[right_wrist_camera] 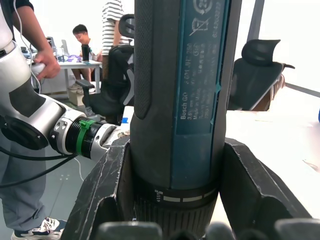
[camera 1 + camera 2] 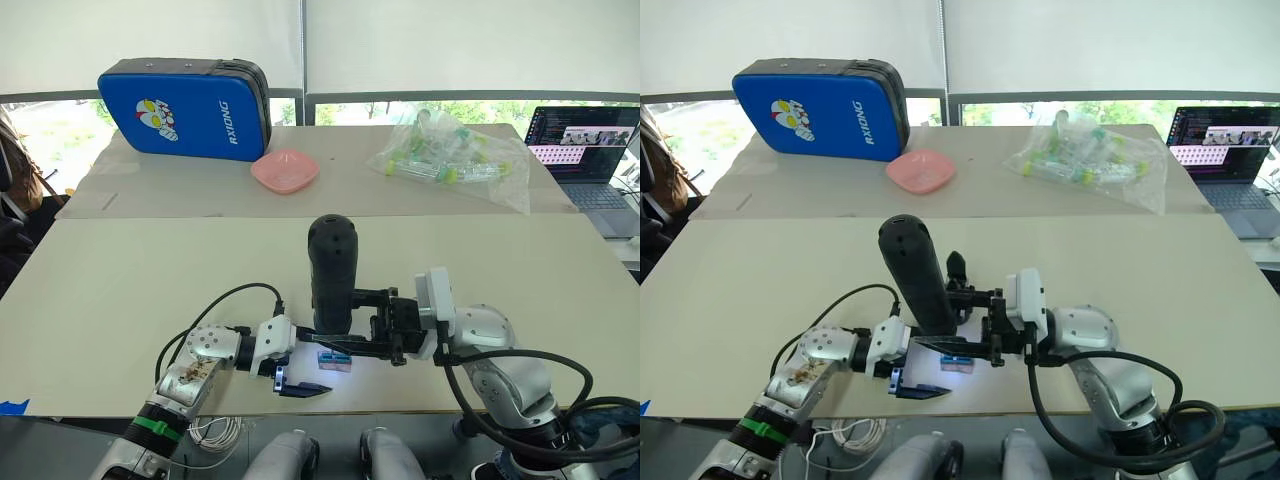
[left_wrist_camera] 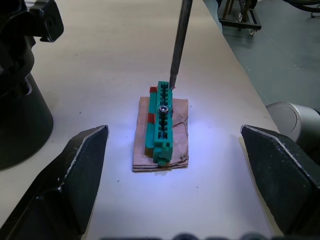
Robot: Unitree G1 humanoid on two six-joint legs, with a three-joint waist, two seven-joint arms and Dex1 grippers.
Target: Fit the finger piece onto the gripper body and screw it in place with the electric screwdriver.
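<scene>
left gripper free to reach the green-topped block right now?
Probably yes. The left gripper is open with the green-topped block straight ahead between its fingers, bare table between. Only the electric screwdriver bit, touching the block's far end, crowds it.

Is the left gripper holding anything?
No, the left gripper is open, its fingers apart on either side of the green block.
</scene>
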